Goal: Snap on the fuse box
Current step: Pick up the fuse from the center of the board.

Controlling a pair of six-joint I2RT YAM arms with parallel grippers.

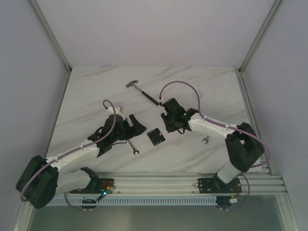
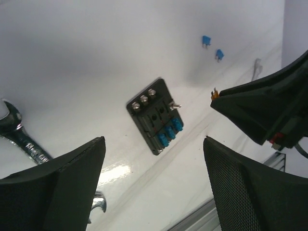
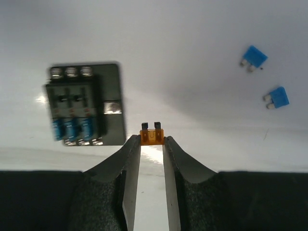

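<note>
Right jaws pinch an orange fuse, left jaws hang spread, fuse box sits on the tabletop at the right pair's 8 o'clock from above, so next I'd guess: line blades over a free slot, press.

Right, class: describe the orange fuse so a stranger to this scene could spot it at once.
Over the white marble table, find the right arm's fingers near the black fuse box. The orange fuse is pinched at their tips; the loose fuses lying nearby are blue.
</note>
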